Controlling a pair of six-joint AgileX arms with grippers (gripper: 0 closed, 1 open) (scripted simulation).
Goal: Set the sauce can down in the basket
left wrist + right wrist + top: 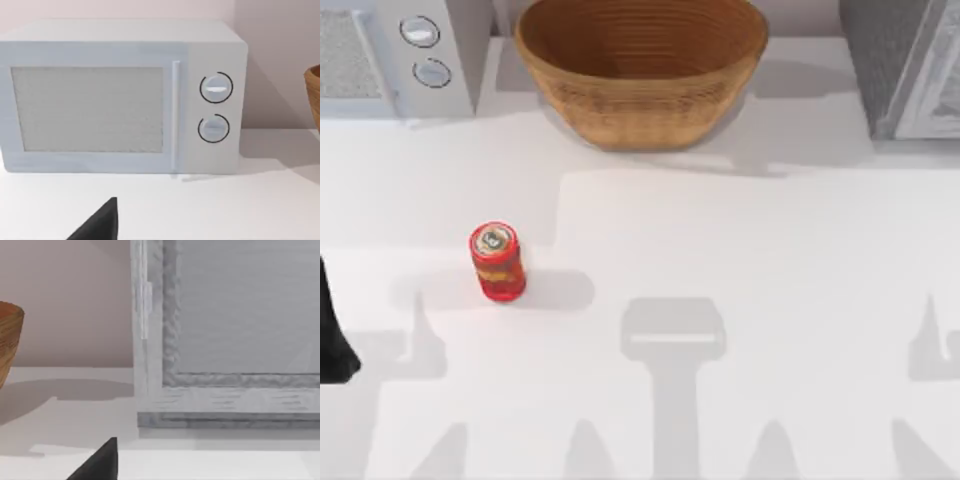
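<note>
The sauce can (497,262), red with a yellow-orange band and a silver-grey top, stands upright on the white table at the left of middle. The tan wicker basket (640,110) sits at the back centre, well beyond the can; the part of its inside that shows holds nothing. Its edge shows in the left wrist view (314,95) and in the right wrist view (7,340). A dark part of my left gripper (332,340) sits at the table's left edge, left of and nearer than the can, apart from it. A dark tip of my right gripper (100,465) hangs above the table.
A white microwave (420,50) with two dials stands at the back left, facing the left wrist camera (120,100). A grey cabinet (905,65) stands at the back right, close in the right wrist view (225,330). Open white table lies between can and basket.
</note>
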